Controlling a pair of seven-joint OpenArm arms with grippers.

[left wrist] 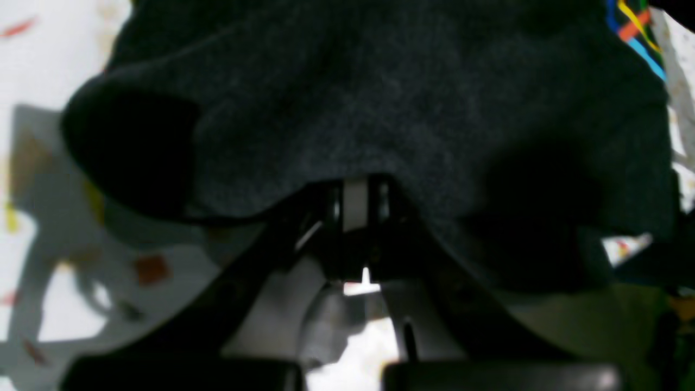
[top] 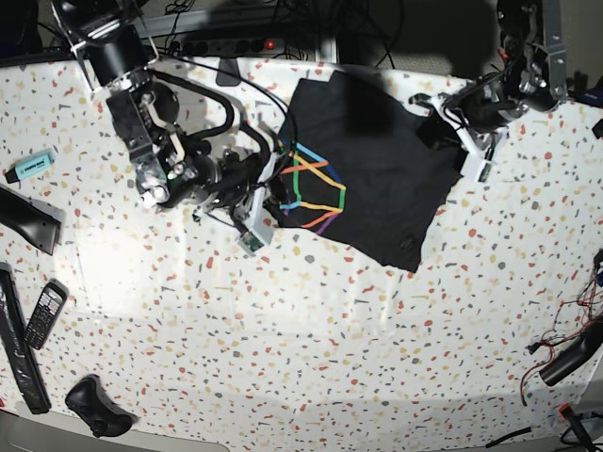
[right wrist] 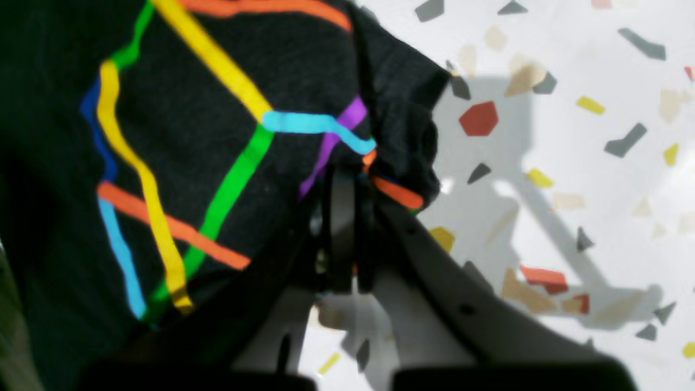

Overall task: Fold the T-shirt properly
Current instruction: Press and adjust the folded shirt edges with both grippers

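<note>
A: Where do we stand on the fold?

B: Early, we'd judge. The T-shirt (top: 372, 165) lies at the far middle of the bench (top: 311, 348), partly turned over: a strip of rainbow print shows at its left edge while the rest shows plain black. No neat rectangle yet; the outline is ragged, with a corner trailing toward the near right. The sleeves and the final halving look still to be done (though we can't make out either sleeve clearly from above).

A: And the jaws?

B: Both pinching cloth. The right gripper (right wrist: 347, 179) is pressed together on the printed edge, at the shirt's left side in the base view. The left gripper (left wrist: 355, 201) is likewise clamped on plain black fabric at the shirt's far right corner. In both wrist views the cloth bunches over the jaws, and the bench shows below them.

A: Shall we count what's there?

B: One shirt and two arms. Then clutter along the bench's left edge: one blue marker (top: 30, 166), one phone (top: 43, 315) and one black mouse-like lump (top: 94, 407) at the near left. Cables trail at the far edge and near right; we can't count those reliably.
</note>
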